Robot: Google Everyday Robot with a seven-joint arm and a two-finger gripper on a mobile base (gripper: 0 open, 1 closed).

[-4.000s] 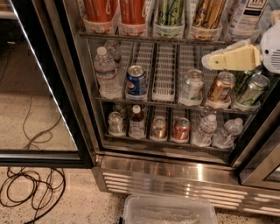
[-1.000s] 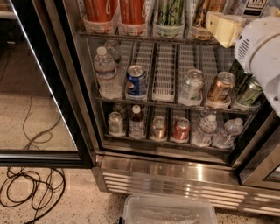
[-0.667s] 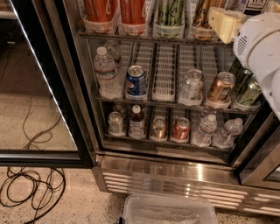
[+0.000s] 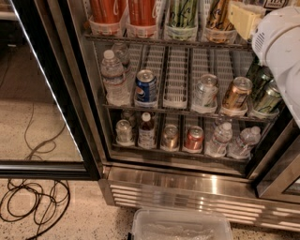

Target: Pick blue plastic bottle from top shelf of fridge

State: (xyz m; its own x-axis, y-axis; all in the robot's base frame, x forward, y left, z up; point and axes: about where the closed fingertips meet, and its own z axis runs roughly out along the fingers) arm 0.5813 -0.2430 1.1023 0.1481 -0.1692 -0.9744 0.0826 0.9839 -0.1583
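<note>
— So where do we have the gripper [image 4: 243, 18]?
— At the right end of the top shelf [image 4: 159, 41] of the fridge [image 4: 187, 192], beside the blue plastic bottle [image 4: 276, 3]; its grip we cannot tell.

Cream gripper [image 4: 240, 18] top right by white arm [image 4: 281, 35]; blue can [image 4: 146, 87]; black-framed fridge [image 4: 65, 93]

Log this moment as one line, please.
gripper: at top shelf, right end | grasp: cannot tell | fridge: door open
</note>
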